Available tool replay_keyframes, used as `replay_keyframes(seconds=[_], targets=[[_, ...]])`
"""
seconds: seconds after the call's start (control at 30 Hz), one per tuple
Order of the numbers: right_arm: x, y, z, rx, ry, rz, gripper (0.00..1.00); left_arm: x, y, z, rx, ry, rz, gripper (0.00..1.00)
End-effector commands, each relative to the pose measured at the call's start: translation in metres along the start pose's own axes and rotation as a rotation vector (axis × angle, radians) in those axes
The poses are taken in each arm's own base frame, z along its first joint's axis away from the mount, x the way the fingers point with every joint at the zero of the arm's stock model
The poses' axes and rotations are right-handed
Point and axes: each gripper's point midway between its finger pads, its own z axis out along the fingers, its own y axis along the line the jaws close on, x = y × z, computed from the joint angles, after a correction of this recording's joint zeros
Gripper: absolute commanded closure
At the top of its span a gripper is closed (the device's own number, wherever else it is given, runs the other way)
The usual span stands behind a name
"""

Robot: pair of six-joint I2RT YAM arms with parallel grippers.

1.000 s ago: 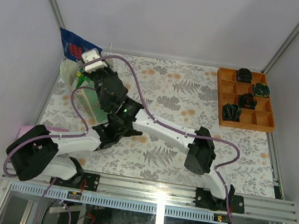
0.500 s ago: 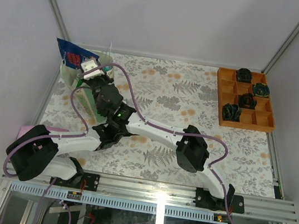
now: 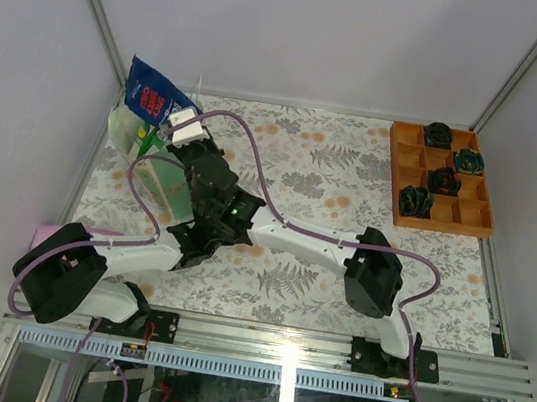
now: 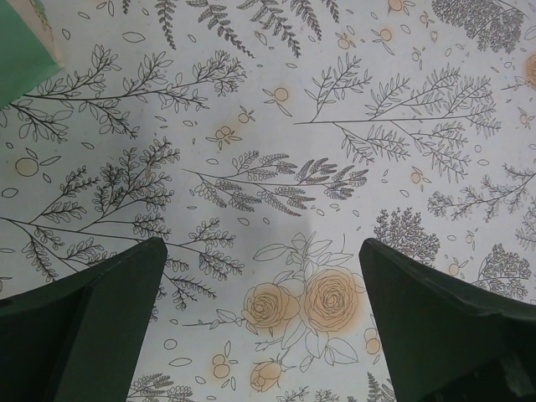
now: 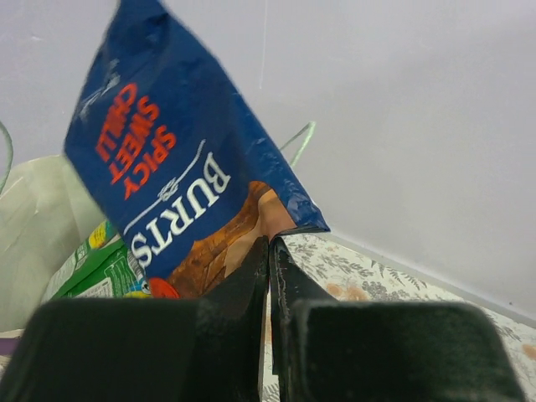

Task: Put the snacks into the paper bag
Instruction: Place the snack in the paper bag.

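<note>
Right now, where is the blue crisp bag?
In the top view the blue crisp bag is at the far left, pinched in the right pincer over the paper bag's far edge.

Glossy crisp bag (image 5: 167, 176), seemingly matt paper bag (image 3: 161, 187)

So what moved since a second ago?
The right gripper, shut on the blue BURTS crisp bag, swung it first left, then a little to the right by the paper bag. The packet now stands more upright. The right arm's elbow shifted too. The open left gripper and the orange tray stayed put.
</note>
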Motion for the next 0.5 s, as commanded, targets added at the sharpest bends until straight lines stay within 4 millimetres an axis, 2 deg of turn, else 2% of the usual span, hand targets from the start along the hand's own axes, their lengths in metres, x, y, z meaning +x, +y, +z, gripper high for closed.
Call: replay_keyframes(seconds=[0.0,0.13,0.47], targets=[[-0.036,-0.023,-0.012,0.043,-0.042,0.073,1.0,-0.021,-0.014,0.004,0.025,-0.061,-0.02,0.0],[-0.039,-0.022,-0.01,0.062,-0.085,0.095,1.0,-0.02,-0.012,0.004,0.021,-0.06,-0.017,0.0],[-0.081,-0.017,0.008,0.092,-0.226,0.167,1.0,-0.023,-0.01,0.003,0.014,-0.069,-0.02,0.0]])
